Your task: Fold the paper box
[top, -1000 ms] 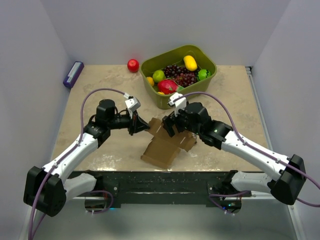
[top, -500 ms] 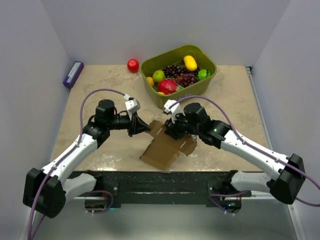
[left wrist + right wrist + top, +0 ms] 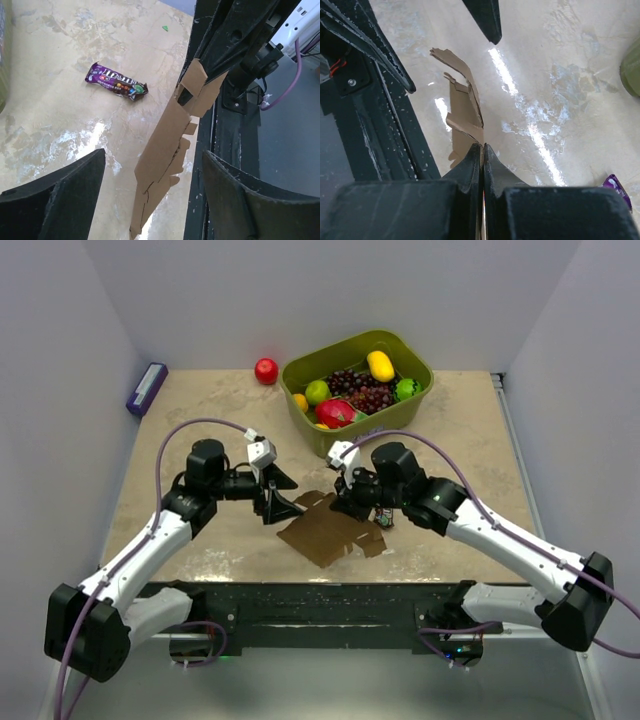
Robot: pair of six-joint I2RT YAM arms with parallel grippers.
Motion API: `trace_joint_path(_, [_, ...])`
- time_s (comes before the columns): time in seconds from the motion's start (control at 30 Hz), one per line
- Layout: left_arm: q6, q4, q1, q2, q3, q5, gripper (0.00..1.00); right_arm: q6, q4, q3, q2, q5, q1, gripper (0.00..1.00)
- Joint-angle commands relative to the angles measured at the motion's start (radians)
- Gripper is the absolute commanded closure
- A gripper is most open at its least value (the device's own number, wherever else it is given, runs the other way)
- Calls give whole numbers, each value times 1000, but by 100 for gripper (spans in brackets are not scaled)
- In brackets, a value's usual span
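Note:
The paper box (image 3: 322,532) is a brown die-cut cardboard sheet, nearly flat, held well above the table's front middle. My right gripper (image 3: 344,507) is shut on its far right edge. In the right wrist view the pinched jaws (image 3: 482,148) hold the sheet (image 3: 465,114), which runs away from them. My left gripper (image 3: 283,492) stands open at the sheet's left corner. In the left wrist view the cardboard (image 3: 165,145) hangs free between the wide fingers (image 3: 55,195) and touches neither.
An olive-green bin (image 3: 410,400) of fruit stands behind the grippers, with a red apple (image 3: 266,371) to its left. A purple box (image 3: 147,388) lies by the left wall. A purple candy wrapper (image 3: 116,81) lies near the right gripper. The black table rail (image 3: 330,600) runs along the front.
The left gripper opened and let go of the sheet. The right gripper closed on the sheet's edge. The sheet stayed up at about the same height and turned a little.

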Motion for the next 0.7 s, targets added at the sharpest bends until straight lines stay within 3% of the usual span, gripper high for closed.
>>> trace_joint_path(0.0, [28,-37,11,-49,-4,11,13,3,-27,58,-57,-70,-26,100])
trace_joint_path(0.17, [32,-57,11,-54,-39,54,8,6,-58,98,-45,-263,-175,100])
trace_joint_path(0.53, [85,-95,6,-2,-24,-55,8,-27,-98,157,-9,-419,-204,100])
trace_joint_path(0.63, [83,-86,3,6,-29,-14,21,-32,-104,160,-8,-428,-204,100])
trace_joint_path(0.67, [83,-86,3,9,-30,1,31,-32,-105,160,-8,-426,-204,100])
